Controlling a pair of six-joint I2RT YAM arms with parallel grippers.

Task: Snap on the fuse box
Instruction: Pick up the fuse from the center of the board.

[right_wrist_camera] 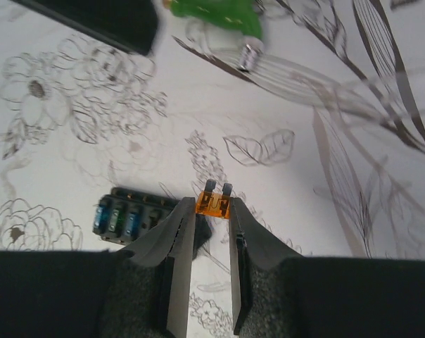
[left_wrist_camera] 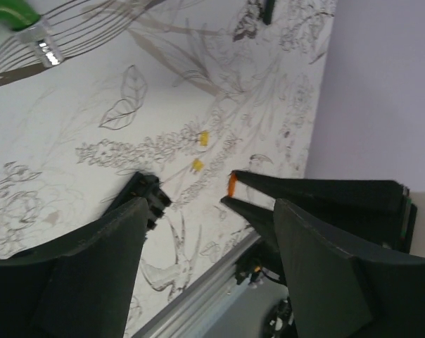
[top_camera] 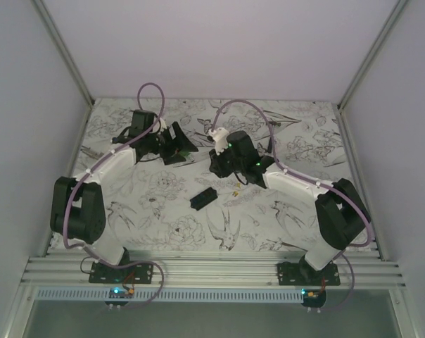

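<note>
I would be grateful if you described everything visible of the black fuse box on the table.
The fuse box is a small black oblong box, plastic by its look, lying flat near the middle of the flower-patterned table. Its open top shows a row of slots holding blue and green fuses. Nothing seems to touch it; the right claw, gripping an orange fuse, is close by.

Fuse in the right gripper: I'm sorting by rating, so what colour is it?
Orange. The fuse held by the right gripper shows best in the right wrist view.
</note>
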